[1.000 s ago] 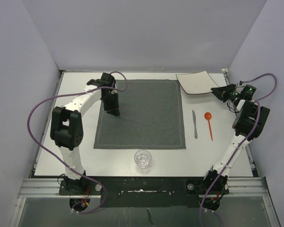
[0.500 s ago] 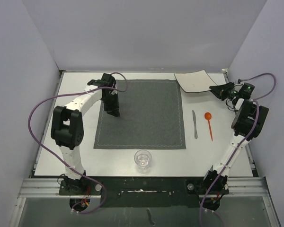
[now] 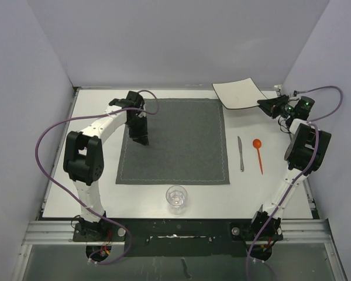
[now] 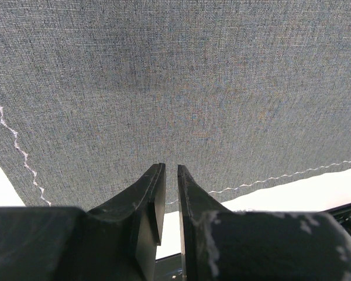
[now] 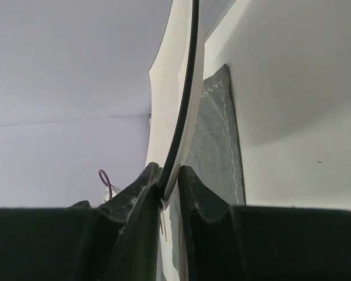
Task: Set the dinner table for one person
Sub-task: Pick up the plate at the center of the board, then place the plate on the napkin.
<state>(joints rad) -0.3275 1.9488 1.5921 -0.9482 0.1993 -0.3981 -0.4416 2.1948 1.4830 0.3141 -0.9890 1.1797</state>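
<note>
- A large white worktop with thin metal edging fills the overhead view. It lies between pale walls, and the two arm bases sit at its near edge.
- Nearest the bases, a clear drinking glass stands upright on the bare worktop, just in front of the near edge of the placemat.
- A dark grey placemat with pale stitching along its border lies flat in the middle of the worktop.
- To the right of the placemat, a silver knife lies pointing away from the bases. An orange spoon lies just beside it on the right, bowl at the far end, the two apart.
- The left fingers point down at the far left part of the placemat. They are almost together, with only a thin slit between them, and they hold nothing.
- At the far right corner, the right fingers are pinched on the right edge of a square white plate. The plate's left corner overlaps the placemat's far right corner in the overhead view. Whether the plate touches the worktop cannot be told.
</note>
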